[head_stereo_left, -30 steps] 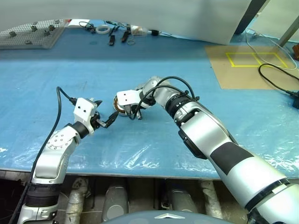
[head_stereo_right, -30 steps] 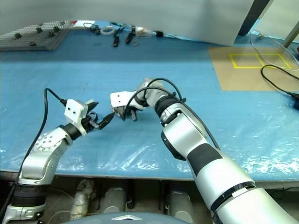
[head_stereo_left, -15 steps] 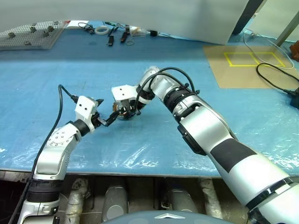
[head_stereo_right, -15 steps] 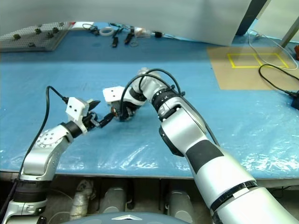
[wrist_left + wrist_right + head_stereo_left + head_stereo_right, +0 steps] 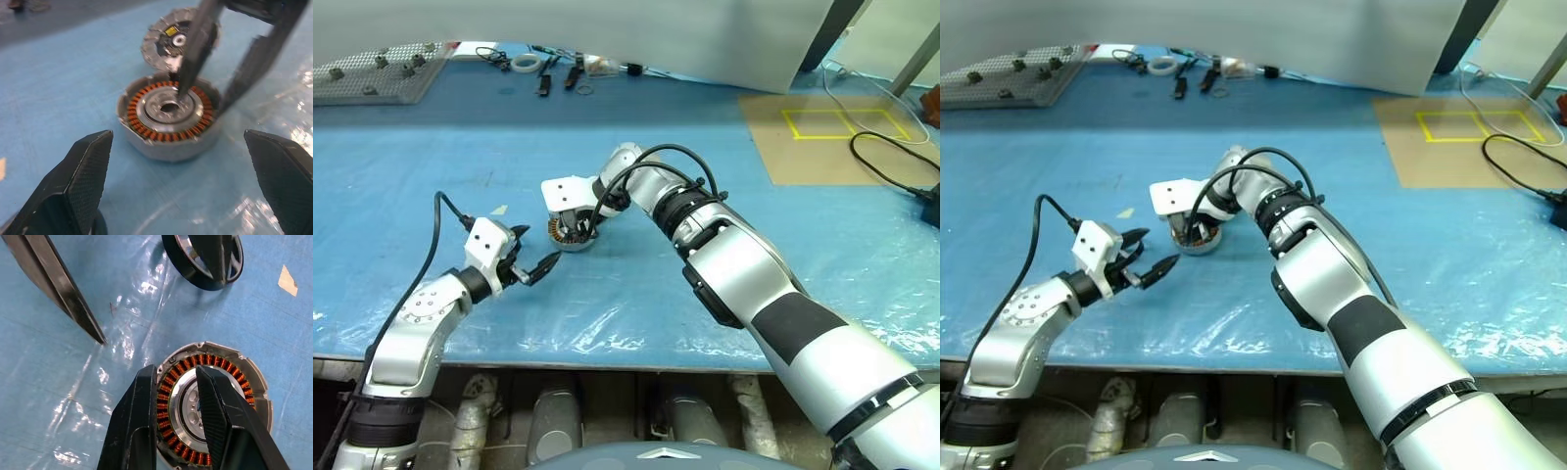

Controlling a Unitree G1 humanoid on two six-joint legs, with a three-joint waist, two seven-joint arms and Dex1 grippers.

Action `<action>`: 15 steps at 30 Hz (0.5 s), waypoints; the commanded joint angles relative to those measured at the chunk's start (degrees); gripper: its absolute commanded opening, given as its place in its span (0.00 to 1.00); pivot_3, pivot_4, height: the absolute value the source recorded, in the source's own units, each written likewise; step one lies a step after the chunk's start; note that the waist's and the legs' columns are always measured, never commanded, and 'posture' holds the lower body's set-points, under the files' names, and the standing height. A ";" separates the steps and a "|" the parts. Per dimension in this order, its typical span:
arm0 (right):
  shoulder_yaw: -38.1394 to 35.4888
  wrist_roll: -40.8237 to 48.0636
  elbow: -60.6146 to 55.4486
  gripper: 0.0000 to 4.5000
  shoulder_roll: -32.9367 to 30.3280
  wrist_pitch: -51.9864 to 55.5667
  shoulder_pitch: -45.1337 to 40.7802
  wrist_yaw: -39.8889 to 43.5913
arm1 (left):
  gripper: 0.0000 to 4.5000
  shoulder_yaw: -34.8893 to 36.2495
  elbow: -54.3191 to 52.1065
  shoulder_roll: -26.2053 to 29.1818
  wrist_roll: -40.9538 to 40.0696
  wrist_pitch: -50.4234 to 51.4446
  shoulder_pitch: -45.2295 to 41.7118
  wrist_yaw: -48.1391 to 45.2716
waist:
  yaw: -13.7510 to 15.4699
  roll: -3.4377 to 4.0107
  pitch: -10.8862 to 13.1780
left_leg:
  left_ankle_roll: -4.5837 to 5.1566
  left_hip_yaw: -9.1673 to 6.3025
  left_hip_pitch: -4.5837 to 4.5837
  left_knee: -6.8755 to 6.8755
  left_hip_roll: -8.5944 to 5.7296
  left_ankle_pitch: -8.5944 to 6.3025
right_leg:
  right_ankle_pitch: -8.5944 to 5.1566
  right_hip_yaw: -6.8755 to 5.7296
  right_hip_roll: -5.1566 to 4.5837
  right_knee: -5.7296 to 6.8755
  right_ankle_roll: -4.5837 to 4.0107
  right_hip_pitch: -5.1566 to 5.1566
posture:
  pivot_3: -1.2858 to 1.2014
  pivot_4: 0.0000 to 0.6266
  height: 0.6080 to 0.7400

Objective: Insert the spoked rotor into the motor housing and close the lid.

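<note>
Right wrist view: the right gripper hovers just above the motor housing, fingers narrowly parted, pinching nothing. Nearby, the left gripper is spread wide and empty, the housing just beyond its tips.

A workshop or robotics lab bench is suggested: the table is covered with a blue plastic sheet, and a perforated metal tray of small parts is kept at its far left corner. Loose tools and cables (too small to be told apart) are strewn along the far edge. A brown board marked with yellow tape squares is laid at the right, crossed by a black cable.
</note>
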 commanded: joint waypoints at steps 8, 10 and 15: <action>-0.09 -0.05 -0.38 0.48 -0.02 -0.72 -0.66 -1.65 | 1.00 6.34 -2.80 5.00 -3.64 -0.36 2.83 -4.20 | 0.00 0.04 0.02 | -0.02 0.01 0.00 0.01 0.01 -0.01 | 0.00 0.02 0.01 -0.01 0.00 0.01 | 0.52 0.24 1.00; -0.34 0.19 -0.45 0.61 -0.20 -0.86 -1.05 -0.43 | 1.00 7.08 -2.84 5.90 -4.36 -0.42 3.52 -5.40 | 0.00 0.04 0.02 | -0.02 0.02 0.00 0.01 0.01 -0.01 | 0.00 0.02 0.02 -0.01 0.00 0.00 | 0.52 0.24 1.00; 0.44 -0.61 -0.54 0.97 -0.38 -1.66 -0.67 0.78 | 1.00 8.53 -1.89 7.52 -6.83 0.24 2.74 -7.88 | 0.04 0.05 0.03 | -0.02 0.02 0.01 0.01 0.02 -0.01 | 0.00 0.03 0.02 0.00 0.00 0.00 | 0.52 0.24 1.00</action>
